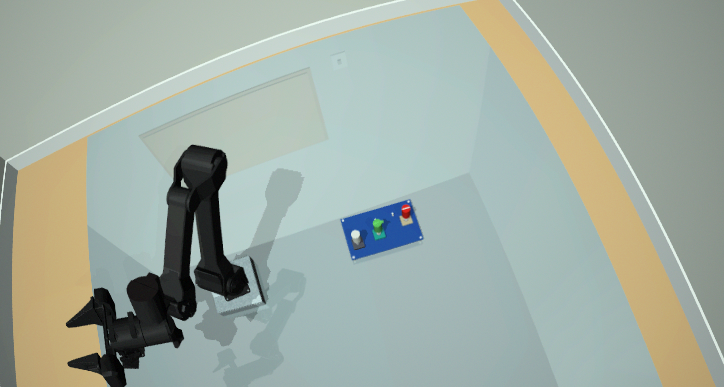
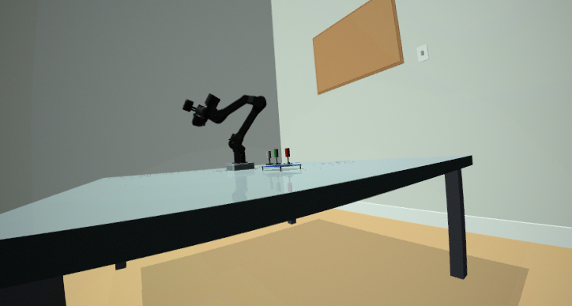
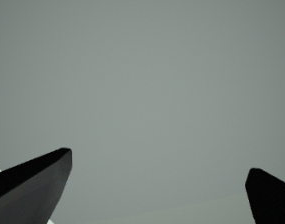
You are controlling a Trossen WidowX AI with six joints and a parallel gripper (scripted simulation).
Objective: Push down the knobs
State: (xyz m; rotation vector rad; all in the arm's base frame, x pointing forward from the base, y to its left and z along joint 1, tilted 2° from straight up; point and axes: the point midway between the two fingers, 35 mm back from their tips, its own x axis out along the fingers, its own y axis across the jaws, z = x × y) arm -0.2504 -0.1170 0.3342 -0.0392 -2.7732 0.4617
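A blue circuit board stands on short legs on the table, right of the arm's base. A red knob is above a tan potentiometer, with shaft showing beneath it in the exterior view. A green knob is above a teal potentiometer, also with shaft below. A white-grey knob is above a dark potentiometer, a thin part visible beneath it. My gripper is open and empty, raised on the far side of the base from the board.
The arm's base block is on the table left of the board. In the exterior view the table's dark edge runs across the foreground, and a brown wall panel hangs behind. The wrist view shows a plain grey wall.
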